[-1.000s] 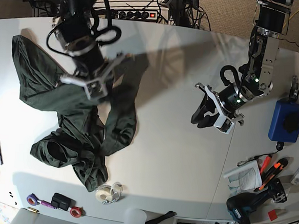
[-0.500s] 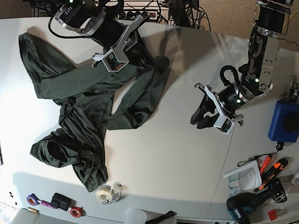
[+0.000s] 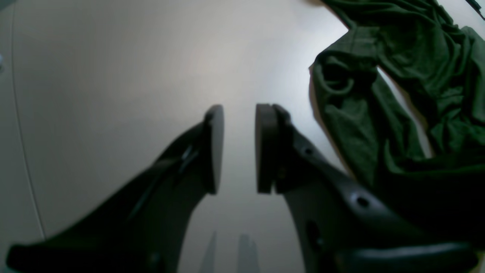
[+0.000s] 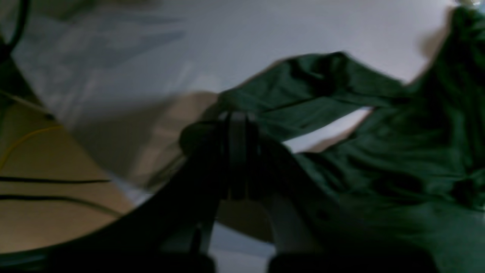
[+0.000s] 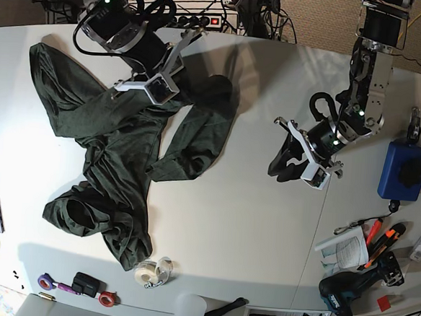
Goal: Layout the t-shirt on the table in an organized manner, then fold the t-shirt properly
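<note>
Here, operator, is what you have in front of you.
T-shirt: your t-shirt lies crumpled on the left half of the table, spread from the far-left corner down to a bunched heap near the front edge. One long sleeve runs out toward the far left; another fold reaches right toward the table's middle.
Right gripper: your right gripper sits over the far part of the cloth at the far left. In the right wrist view its pads are pressed together, with green fabric right at the tips, though the blur keeps you from telling whether cloth is pinched between them.
Left gripper: your left gripper hangs over bare tabletop on the right side, well apart from the garment. Its jaws stand narrowly parted with nothing between them; the left wrist view shows white table through the gap.
Seam: the thin seam line runs near to far just right of your left gripper.
Right edge: a blue pouch lies by the right edge, with orange-handled tools and a drill nearer the front.
Front edge: a tape roll lies just beside the heap's near end.
</note>
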Controlling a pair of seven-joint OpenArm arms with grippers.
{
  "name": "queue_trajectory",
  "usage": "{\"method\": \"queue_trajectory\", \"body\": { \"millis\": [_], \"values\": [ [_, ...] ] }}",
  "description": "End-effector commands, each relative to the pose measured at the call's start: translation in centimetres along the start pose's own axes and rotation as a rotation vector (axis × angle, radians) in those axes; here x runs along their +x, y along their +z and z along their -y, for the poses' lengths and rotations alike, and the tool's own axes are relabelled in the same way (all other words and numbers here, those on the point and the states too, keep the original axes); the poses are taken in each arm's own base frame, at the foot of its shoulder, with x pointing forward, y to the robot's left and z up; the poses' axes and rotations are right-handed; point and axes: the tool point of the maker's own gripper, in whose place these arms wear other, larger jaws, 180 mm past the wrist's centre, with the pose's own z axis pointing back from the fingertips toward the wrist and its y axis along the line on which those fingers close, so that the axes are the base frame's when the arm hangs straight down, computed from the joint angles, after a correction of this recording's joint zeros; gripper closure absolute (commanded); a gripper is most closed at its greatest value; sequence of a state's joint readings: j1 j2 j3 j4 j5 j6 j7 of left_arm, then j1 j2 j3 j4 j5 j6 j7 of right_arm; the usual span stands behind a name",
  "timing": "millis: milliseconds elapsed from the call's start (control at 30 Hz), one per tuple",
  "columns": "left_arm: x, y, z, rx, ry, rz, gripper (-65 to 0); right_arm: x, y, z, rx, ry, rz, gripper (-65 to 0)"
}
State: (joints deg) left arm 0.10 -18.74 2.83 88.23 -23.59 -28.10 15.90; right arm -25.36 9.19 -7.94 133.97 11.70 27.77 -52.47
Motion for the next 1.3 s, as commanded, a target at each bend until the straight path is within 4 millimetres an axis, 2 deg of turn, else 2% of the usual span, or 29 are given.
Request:
{"method": "queue_trajectory", "body": {
  "millis": [0, 300, 433, 500, 633, 800, 967, 1000, 1100, 1133, 1167, 1267],
  "values": [
    [2.2, 0.0, -0.3, -0.003, -0.013, 0.071, -16.0, 1.6, 0.2, 1.0, -0.047, 0.001, 0.059, 0.0],
    [2.3, 0.0, -0.3, -0.003, -0.013, 0.074, -16.0, 4.3, 0.8, 7.4, -0.352, 0.087, 0.121, 0.0],
    [2.3, 0.0, -0.2, -0.004, -0.013, 0.076, -16.0, 5.3, 1.2, 8.8, -0.42, 0.102, 0.146, 0.0],
    [2.3, 0.0, -0.2, -0.004, -0.014, 0.077, -16.0, 5.5, 1.1, 8.5, -0.403, 0.092, 0.157, 0.0],
    [2.7, -0.1, -0.6, 0.008, -0.037, 0.076, -16.0, 5.1, 0.4, 6.6, -0.292, 0.066, 0.152, 0.0],
    [4.5, -0.5, -2.9, 0.109, -0.058, 0.1, -16.0, 3.0, 0.2, 4.3, -0.195, 0.05, 0.085, 0.0],
    [5.1, -0.7, -3.1, 0.111, -0.065, 0.109, -16.7, 0.2, 0.4, 2.9, -0.152, 0.025, -0.02, 0.0],
    [5.0, -0.7, -3.1, 0.111, -0.065, 0.103, -18.5, -0.1, 0.4, 2.8, -0.148, 0.022, -0.032, -3.9],
    [4.8, -0.7, -3.1, 0.112, -0.064, 0.094, -22.2, -0.5, 0.5, 2.7, -0.149, 0.021, -0.047, -29.7],
    [4.9, -0.7, -3.1, 0.112, -0.064, 0.094, -22.2, -0.6, 0.5, 3.1, -0.168, 0.035, -0.055, -32.5],
    [4.8, -0.7, -3.1, 0.112, -0.064, 0.094, -22.2, -0.8, 0.7, 3.7, -0.204, 0.057, -0.07, -32.5],
    [4.7, -0.7, -3.1, 0.112, -0.062, 0.092, -22.2, -1.4, 2.2, 8.1, -0.446, 0.103, -0.127, -32.5]
  ]
}}
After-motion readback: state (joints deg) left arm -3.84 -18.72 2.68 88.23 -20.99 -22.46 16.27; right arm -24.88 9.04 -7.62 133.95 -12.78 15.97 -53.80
